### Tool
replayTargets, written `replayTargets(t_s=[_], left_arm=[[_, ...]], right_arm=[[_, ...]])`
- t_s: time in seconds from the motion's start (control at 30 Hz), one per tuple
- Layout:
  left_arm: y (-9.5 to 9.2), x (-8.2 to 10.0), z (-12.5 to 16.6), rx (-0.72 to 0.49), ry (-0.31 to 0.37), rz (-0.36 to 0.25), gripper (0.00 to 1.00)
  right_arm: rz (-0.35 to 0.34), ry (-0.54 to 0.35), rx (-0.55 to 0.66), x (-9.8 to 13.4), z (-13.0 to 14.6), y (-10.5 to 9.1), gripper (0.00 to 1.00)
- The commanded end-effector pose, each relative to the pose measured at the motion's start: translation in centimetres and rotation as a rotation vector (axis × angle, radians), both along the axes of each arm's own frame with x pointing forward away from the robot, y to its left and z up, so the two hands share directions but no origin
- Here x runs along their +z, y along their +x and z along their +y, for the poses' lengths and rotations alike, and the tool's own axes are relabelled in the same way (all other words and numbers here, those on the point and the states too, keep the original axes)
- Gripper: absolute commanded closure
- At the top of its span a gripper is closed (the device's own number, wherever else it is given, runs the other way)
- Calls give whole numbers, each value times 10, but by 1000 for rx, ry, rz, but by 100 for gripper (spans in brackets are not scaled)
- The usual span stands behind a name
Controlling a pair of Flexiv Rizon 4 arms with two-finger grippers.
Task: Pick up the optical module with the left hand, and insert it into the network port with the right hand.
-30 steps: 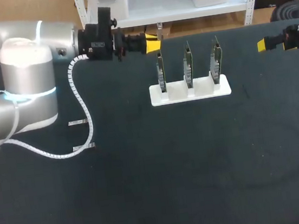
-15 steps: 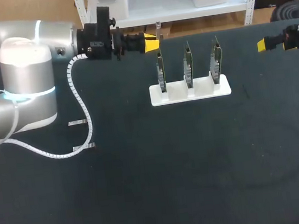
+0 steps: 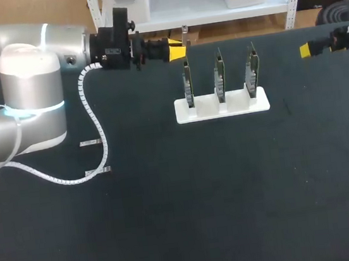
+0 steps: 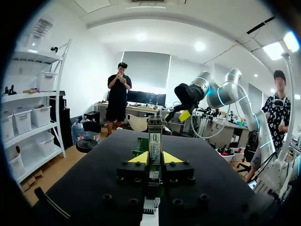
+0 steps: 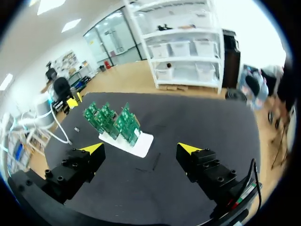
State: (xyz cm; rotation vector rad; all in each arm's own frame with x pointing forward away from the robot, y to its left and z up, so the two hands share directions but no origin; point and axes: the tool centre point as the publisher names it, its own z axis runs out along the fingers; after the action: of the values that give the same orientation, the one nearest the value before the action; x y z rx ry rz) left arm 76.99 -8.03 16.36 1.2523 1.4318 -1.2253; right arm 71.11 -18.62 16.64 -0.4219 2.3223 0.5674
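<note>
L end effector [image 3: 179, 50] is up near the rack's left end, close to the leftmost board, and it's got the optical module [image 4: 154, 140]. The yellow tips pinch it from both sides. The module stands upright, crosswise to the fingers, long axis aimed up. So the module's off the tabletop [image 3: 190, 205], clamped, hanging just past the rack's left end.

R end effector [image 3: 307, 50] sits well off the rack's right end, fingers spread wide, nothing btw them, touching nothing. Three green boards [image 3: 220, 74] stand upright in the rack, side by side, btw the two arms.

Here's the crux: the module's on the rack's left side, the R arm's on the rack's right, and the whole rack sits in the gap. L arm has the part, R arm is meant to plug it in. My read: pickup's done and handover's next. R has to cross to the rack's left end and take the module's free end. The network port is presumably on one of the boards, but I can't make it out.
</note>
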Motion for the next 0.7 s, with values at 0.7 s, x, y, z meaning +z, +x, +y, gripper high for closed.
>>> replayTargets(t_s=[0.7], left_arm=[[0, 0, 0, 0, 1, 0, 100]], right_arm=[[-1, 76, 430, 10, 65, 56, 0]])
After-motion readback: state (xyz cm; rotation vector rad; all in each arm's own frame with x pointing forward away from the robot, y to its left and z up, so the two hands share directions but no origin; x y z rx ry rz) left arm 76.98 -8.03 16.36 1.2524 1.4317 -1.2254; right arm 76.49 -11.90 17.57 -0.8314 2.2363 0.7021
